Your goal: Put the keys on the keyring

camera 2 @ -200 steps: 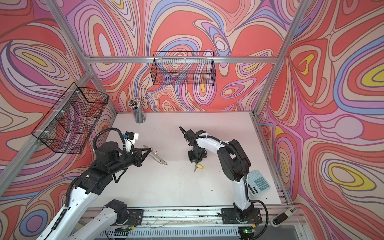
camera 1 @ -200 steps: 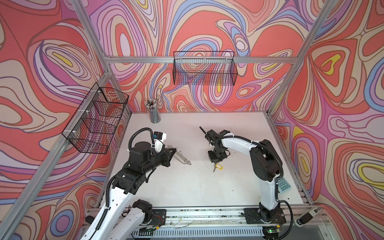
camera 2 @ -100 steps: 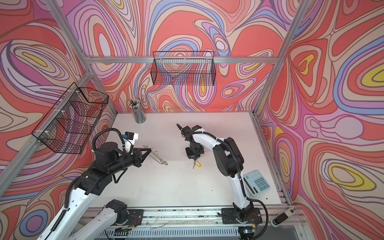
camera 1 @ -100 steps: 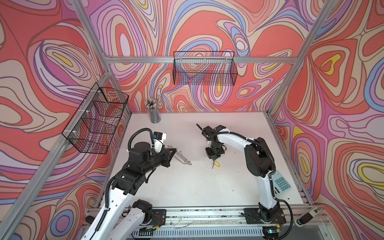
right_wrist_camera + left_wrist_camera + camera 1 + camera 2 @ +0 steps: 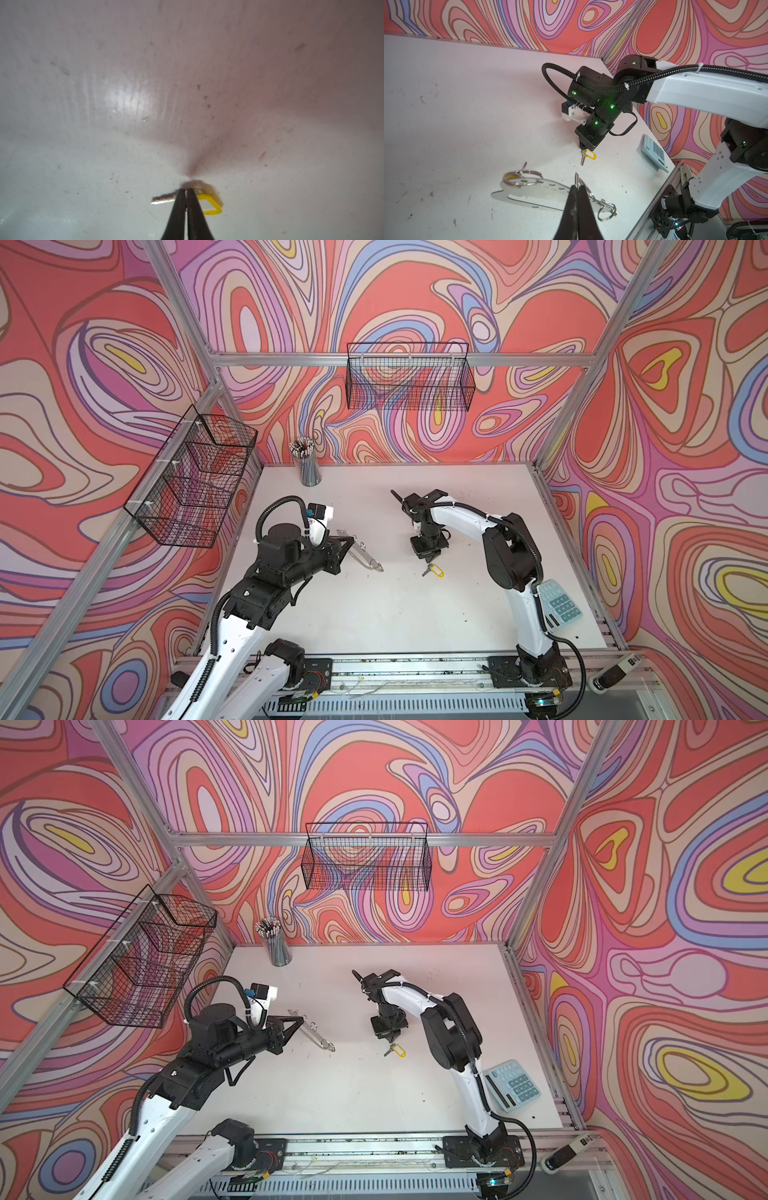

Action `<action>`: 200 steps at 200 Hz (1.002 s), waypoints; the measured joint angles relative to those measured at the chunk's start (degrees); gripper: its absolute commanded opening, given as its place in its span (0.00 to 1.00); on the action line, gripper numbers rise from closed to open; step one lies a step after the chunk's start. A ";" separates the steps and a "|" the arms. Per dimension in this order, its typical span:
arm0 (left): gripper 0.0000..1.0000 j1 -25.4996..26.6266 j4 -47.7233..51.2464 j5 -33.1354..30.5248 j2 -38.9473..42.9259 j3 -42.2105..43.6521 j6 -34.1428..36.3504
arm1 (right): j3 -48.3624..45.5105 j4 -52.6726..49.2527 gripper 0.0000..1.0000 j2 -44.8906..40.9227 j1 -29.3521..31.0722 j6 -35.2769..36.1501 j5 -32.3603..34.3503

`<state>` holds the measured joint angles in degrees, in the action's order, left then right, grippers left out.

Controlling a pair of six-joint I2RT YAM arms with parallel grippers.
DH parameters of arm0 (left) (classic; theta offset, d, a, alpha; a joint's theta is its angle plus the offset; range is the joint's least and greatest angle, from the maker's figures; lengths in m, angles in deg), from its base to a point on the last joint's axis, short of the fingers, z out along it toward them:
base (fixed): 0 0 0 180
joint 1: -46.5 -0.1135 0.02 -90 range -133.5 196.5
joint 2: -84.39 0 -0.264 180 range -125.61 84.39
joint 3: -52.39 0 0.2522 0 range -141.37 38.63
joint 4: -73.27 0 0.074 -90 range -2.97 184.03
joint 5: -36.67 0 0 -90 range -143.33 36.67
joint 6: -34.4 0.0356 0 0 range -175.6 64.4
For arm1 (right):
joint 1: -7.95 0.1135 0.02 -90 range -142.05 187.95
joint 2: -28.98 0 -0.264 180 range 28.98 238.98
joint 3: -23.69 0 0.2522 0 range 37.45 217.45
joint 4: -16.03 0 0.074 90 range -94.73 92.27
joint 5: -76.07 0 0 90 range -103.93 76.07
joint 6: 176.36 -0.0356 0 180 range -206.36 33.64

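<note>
Keyring (image 5: 365, 559), left of centre in both top views, is pinched by the closed left gripper (image 5: 577, 187); the right gripper (image 5: 186, 190), at centre, clamps a yellow-tagged key (image 5: 164, 200).

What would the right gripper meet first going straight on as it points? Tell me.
The white table, just below. The right gripper points down, shut on the key; clearance is unclear.

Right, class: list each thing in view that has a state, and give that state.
left gripper: shut on the keyring
keyring: held tilted by one wire ring
right gripper: shut on the key
key: pinched, not yet on the keyring
pencil cup: upright
calculator: lying flat
</note>
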<state>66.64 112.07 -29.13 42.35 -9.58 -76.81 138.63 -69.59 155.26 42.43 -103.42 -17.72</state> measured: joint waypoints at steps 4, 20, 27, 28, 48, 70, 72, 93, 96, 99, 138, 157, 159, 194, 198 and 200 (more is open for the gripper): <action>0.00 0.00 0.00 0.00 0.00 0.00 0.00 | 0.17 -0.04 0.07 0.00 0.00 0.07 0.00; 0.00 0.00 0.00 0.00 0.00 0.00 0.00 | 0.79 -0.39 0.09 0.00 0.00 0.33 0.24; 0.00 0.00 0.02 0.00 0.00 0.00 0.00 | 1.01 -0.68 0.10 0.00 0.00 0.48 0.42; 0.00 0.00 0.00 0.00 0.02 0.00 0.00 | 1.05 -0.74 0.10 0.00 0.00 0.52 0.46; 0.00 0.00 0.00 0.00 0.00 0.00 0.00 | 1.40 -1.25 0.10 0.00 0.00 0.90 1.05; 0.00 0.00 0.02 0.00 0.00 0.00 0.00 | 1.64 -1.70 0.10 0.28 0.00 1.14 1.51; 0.00 0.00 0.00 0.00 0.02 0.00 0.00 | 1.64 -1.70 0.10 0.28 0.00 1.14 1.53; 0.00 0.00 0.02 0.00 0.00 0.00 -0.02 | 2.12 -2.08 0.14 0.98 0.00 1.33 1.90; 0.00 0.00 0.00 0.00 0.00 0.00 -0.02 | 2.19 -2.08 0.15 1.09 0.00 1.36 1.95; 0.00 0.00 0.02 0.00 0.00 0.00 0.00 | 2.25 -2.08 0.16 1.18 0.00 1.33 1.97; 0.00 0.00 0.00 0.00 0.00 0.00 -0.02 | 3.50 -2.34 0.17 1.90 0.00 1.57 2.49; 0.00 0.00 0.02 0.00 0.00 0.00 -0.02 | 3.80 -2.34 0.15 1.95 0.00 1.60 2.49; 0.00 0.00 0.02 0.00 0.00 0.00 -0.02 | 3.82 -2.34 0.15 1.99 0.00 1.62 2.49; 0.00 0.00 0.00 0.00 0.00 0.00 -0.02 | 3.89 -2.32 0.15 2.67 0.17 1.84 2.32; 0.00 0.00 0.00 0.00 0.00 0.00 0.00 | 3.89 -2.32 0.14 2.78 0.24 1.86 2.27; 0.00 0.00 0.00 0.00 0.00 0.00 -0.02 | 3.89 -2.32 0.14 2.82 0.24 1.86 2.25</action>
<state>66.64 112.07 -29.13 42.35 -9.58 -76.83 142.53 -71.90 158.08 42.67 -101.57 -15.47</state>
